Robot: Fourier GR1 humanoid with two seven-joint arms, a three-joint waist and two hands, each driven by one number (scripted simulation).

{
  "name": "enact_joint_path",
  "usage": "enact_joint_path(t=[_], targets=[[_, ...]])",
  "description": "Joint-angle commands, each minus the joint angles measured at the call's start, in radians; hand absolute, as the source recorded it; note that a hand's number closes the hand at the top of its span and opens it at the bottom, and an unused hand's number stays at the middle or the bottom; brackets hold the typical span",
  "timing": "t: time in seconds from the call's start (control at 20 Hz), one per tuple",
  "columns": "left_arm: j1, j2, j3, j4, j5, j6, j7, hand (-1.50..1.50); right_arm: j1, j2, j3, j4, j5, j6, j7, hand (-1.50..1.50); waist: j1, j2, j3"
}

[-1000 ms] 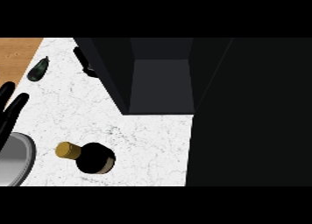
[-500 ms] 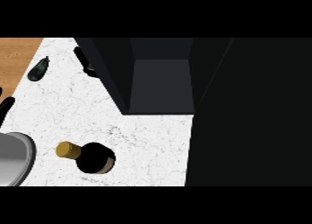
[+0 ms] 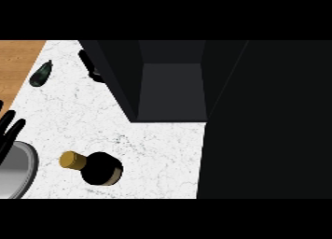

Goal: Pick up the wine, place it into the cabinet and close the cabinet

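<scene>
Fingers of the left hand (image 3: 3, 135) are showing straight and spread, holding nothing, at the head view's left edge, well to the left of the wine bottle (image 3: 100, 168) and lying over the rim of a grey round dish (image 3: 21, 170). No right hand is appearing in this view.

Head view: the wine bottle is standing on the counter (image 3: 148, 154), seen from above, with its gold cap (image 3: 72, 160) pointing toward the dish. It is sitting below and left of the open cabinet (image 3: 170, 84), apart from it. Judging by its look, the bottle is probably stiff, smooth, fairly heavy and breakable; taking hold around the dark body, below the cap, is advisable.

Above and left of the bottle, the counter's white speckled top is giving way to a wooden surface (image 3: 10, 65), and a small dark green object (image 3: 41, 74) is lying at that border. A dark mass is filling the area right of the bottle.
</scene>
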Motion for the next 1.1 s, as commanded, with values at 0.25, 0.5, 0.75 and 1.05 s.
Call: enact_joint_path(t=[0.25,0.5,0.75,1.05], targets=[[0.021,-0.010,0.033,0.245,0.034,-0.172,-0.205,-1.50,0.022,-0.025,0.029,-0.242,0.013,-0.036,0.137,-1.50,-0.012,0.003,0.001],[0.047,-0.037,-0.002,0.364,-0.047,-0.224,-0.314,-1.50,0.035,-0.042,-0.028,-0.225,-0.026,-0.022,0.093,-1.50,-0.012,0.004,0.002],[0.029,-0.065,-0.014,0.454,-0.124,-0.206,-0.387,-1.50,0.008,-0.043,0.015,-0.260,-0.011,-0.040,0.133,-1.50,-0.014,0.003,0.001],[-0.027,-0.025,0.044,0.635,-0.134,-0.242,-0.478,-1.50,0.013,-0.074,-0.039,-0.257,-0.051,-0.024,0.119,-1.50,-0.016,0.004,0.002]])
